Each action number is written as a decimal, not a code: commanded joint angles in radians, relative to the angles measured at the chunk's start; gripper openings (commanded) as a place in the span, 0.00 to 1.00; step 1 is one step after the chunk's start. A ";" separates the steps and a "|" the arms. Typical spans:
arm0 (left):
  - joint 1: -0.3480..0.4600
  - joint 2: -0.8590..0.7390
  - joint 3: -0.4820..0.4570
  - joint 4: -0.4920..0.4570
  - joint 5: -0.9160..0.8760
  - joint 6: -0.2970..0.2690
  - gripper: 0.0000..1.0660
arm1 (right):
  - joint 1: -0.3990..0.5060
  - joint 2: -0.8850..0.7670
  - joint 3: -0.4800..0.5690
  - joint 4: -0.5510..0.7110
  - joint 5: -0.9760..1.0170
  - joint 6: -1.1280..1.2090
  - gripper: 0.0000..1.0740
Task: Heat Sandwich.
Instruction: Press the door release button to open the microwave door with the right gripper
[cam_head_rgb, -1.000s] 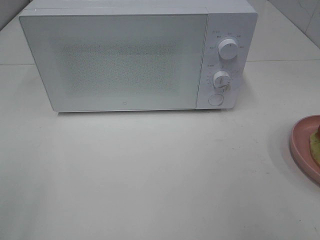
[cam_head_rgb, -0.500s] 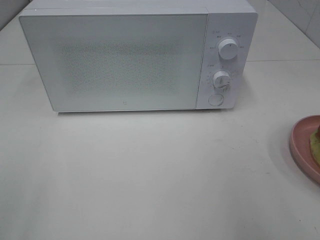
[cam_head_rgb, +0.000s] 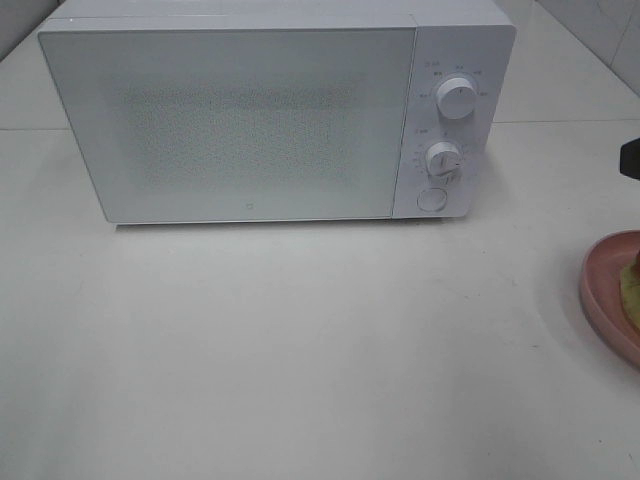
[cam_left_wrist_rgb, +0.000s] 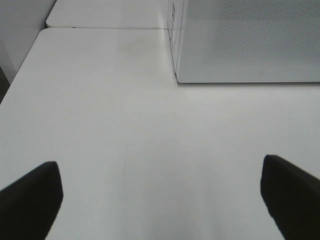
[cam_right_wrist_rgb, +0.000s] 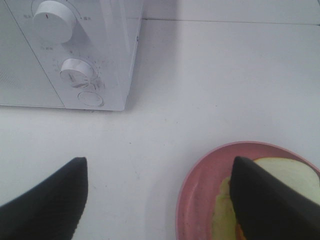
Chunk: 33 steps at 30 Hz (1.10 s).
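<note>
The sandwich, pale bread with a yellow-green filling, lies on a round pink plate to the right of the white microwave. The microwave's door is closed. In the high view only a sliver of the sandwich shows at the right edge. My right gripper hovers open over the table by the plate's near-left rim, one finger covering part of the sandwich. A dark bit of that arm pokes in at the right edge. My left gripper stands open over bare table, left of the microwave's front corner.
Two white knobs and a round button sit on the microwave's right panel. The white table stretches out in front of the microwave. The pink plate is cut off by the right edge.
A dark part of my right arm has come into the high view at the right edge. The microwave, plate and sandwich have not moved.
</note>
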 joint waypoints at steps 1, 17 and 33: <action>0.003 -0.029 0.002 -0.001 -0.004 -0.001 0.97 | -0.006 0.042 -0.005 0.003 -0.069 0.013 0.71; 0.003 -0.029 0.002 -0.001 -0.004 -0.001 0.97 | -0.005 0.258 0.163 0.003 -0.622 0.014 0.71; 0.003 -0.029 0.002 -0.001 -0.004 0.000 0.97 | 0.170 0.459 0.313 0.269 -1.065 -0.128 0.71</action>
